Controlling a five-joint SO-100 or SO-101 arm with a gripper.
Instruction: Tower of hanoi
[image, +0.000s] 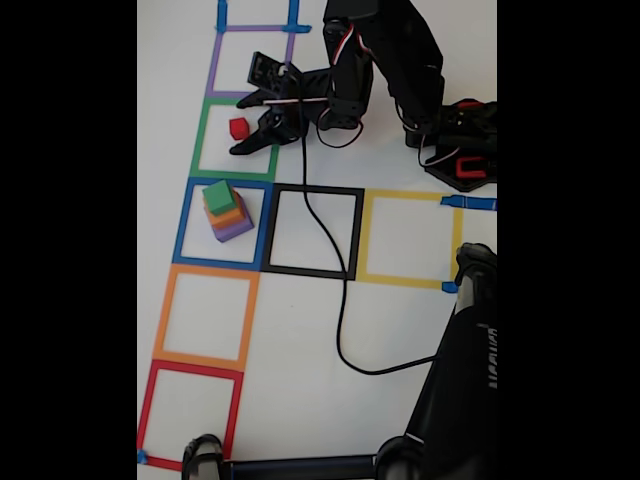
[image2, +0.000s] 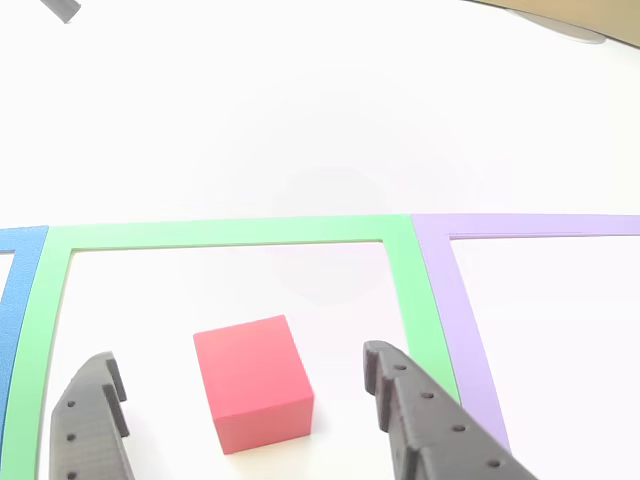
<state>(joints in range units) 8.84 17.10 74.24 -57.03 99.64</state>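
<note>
Claw (image2: 240, 375) stands open on the white worktop (image: 400, 330), one finger on each side of the red cube (image2: 252, 380) and clear of it. The red cube (image: 238, 128) sits inside the green tape square (image: 200, 140). In the blue square next to that square, green cube (image: 219, 196) tops orange (image: 227, 215) on purple (image: 234, 230).

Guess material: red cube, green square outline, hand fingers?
Red cube: likely foam or painted wood, matte, slightly soft edges. Green square outline: flat adhesive tape, matte. Hand fingers: probably 3D-printed black plastic, dull, with small holes.
</note>
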